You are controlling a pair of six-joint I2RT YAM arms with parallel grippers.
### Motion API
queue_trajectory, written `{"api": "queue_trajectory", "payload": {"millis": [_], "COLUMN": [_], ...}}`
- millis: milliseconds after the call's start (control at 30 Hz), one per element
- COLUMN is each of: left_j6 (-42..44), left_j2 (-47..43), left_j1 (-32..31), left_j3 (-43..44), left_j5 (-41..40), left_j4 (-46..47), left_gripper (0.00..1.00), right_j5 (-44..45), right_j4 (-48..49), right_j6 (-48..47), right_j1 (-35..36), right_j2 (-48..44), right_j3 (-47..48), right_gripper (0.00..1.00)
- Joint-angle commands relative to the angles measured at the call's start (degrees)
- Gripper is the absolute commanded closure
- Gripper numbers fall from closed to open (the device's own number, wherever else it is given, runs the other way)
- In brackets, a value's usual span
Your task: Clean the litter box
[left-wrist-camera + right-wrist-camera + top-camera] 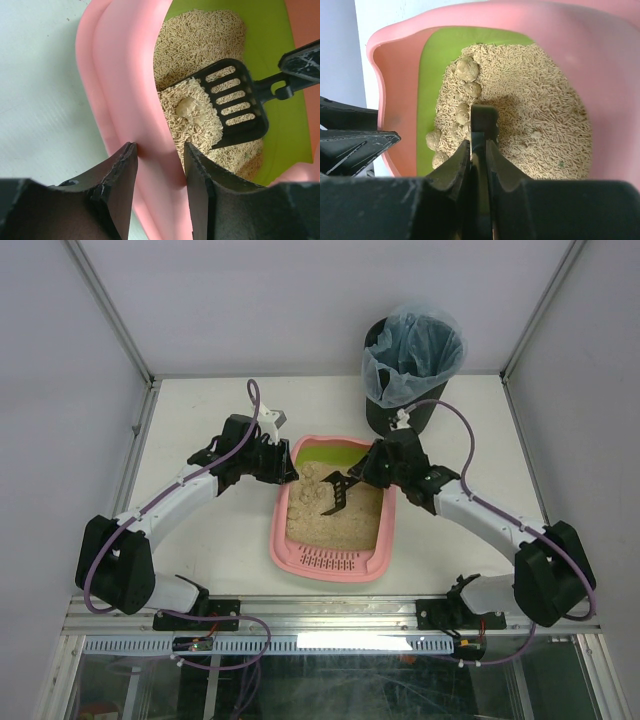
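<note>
The pink litter box [330,562] sits mid-table, holding beige litter, with its lime-green end toward the back. My left gripper [290,470] is shut on the box's left wall [125,90], one finger outside and one inside [160,147]. My right gripper [365,472] is shut on the handle of the black slotted scoop [335,490], clamped between its fingers [477,142]. The scoop head [235,100] lies low in the litter, with pellets and a beige clump [190,107] over its front part. Several round clumps [467,69] line the green end beside the scoop [484,117].
A black round bin [410,360] with a bluish bag stands at the back right, just behind the right arm. Grey enclosure walls close in both sides and the back. The box's slotted rim faces the near edge.
</note>
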Motion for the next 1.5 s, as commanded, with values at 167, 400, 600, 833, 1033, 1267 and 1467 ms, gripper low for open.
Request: {"api": "queue_trajectory", "payload": {"millis": [167, 400, 600, 833, 1033, 1267, 1467], "left_j6": [1.2, 1.4, 1.3, 1.7, 1.7, 2.3, 2.8], "left_j2": [0.2, 0.4, 0.5, -0.7, -0.2, -0.1, -0.3], "left_j1": [0.1, 0.1, 0.1, 0.1, 0.1, 0.1, 0.1], "left_j3": [1.7, 1.7, 1.9, 1.8, 1.9, 2.0, 2.1], "left_j5": [0.1, 0.0, -0.1, -1.0, -0.4, -0.3, -0.6], "left_j4": [1.5, 1.6, 1.6, 1.7, 1.7, 1.6, 1.0], "left_gripper": [0.58, 0.58, 0.58, 0.57, 0.56, 0.56, 0.55], "right_j5": [-6.7, -16.9, -26.5, -38.1, -42.2, -42.2, -42.4], "right_j4": [4.4, 11.2, 19.3, 31.8, 41.2, 36.2, 39.0], "right_j6": [3.4, 8.7, 13.3, 22.3, 26.7, 22.2, 24.7], "right_j1": [-6.4, -13.8, -21.2, -29.9, -30.1, -26.6, -26.9], "right_j2": [-10.9, -17.3, -19.6, -18.9, -16.6, -16.3, -15.2], "right_j3": [-4.3, -12.4, -18.6, -24.0, -26.1, -21.2, -21.6], "right_gripper": [1.00, 1.00, 1.00, 1.00, 1.00, 1.00, 1.00]}}
